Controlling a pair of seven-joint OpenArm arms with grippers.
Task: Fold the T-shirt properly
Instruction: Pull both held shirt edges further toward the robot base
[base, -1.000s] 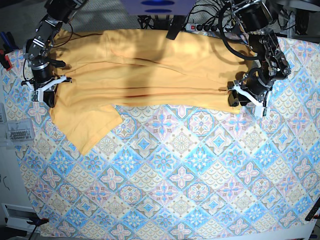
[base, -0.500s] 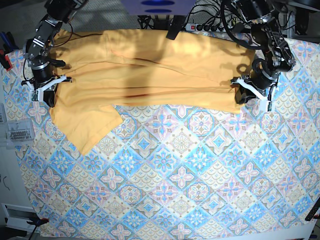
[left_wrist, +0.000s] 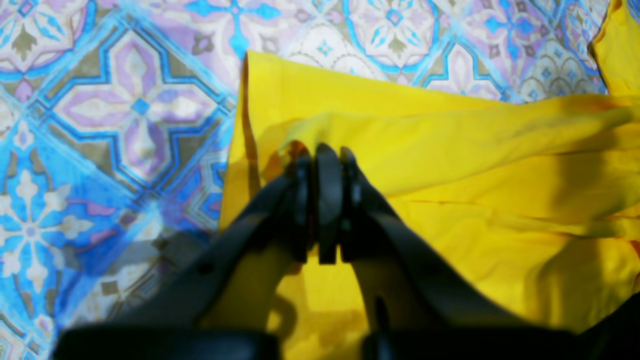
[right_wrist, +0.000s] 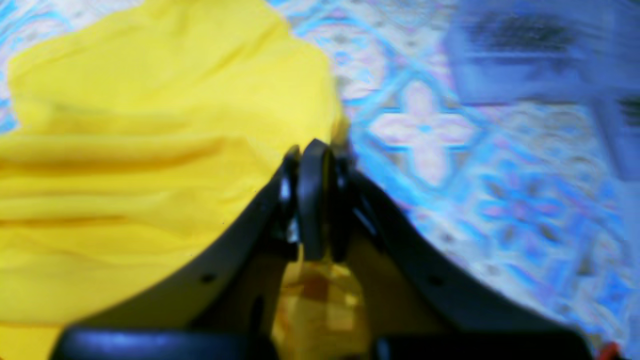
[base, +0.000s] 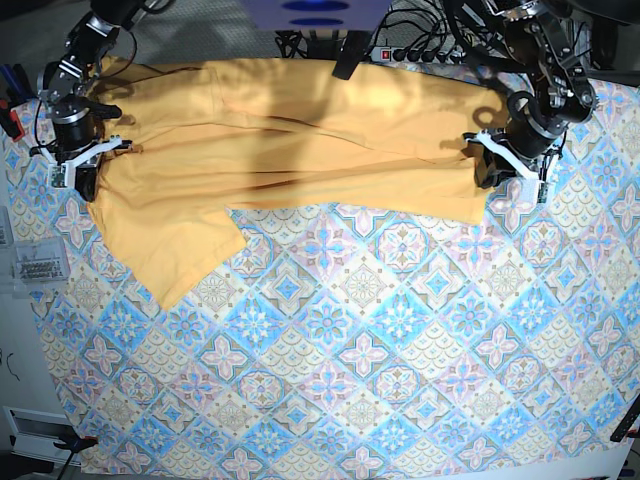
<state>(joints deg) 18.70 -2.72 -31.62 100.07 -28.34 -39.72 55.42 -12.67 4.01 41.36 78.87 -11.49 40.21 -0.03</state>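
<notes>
1. Now, left wrist view: the left end effector is pinched tight on a raised fold of the T-shirt near its hemmed edge, over the patterned cloth. Judged best: lift only once the fabric sits firmly between the pads.
2. Right wrist view: the right end effector is clamped at the shirt's other edge; whether cloth is caught is blurred.
3. Base view: the shirt lies spread across the far side of the desk, one end effector at each end. Move both together, level, so the fold line stays straight.
</notes>
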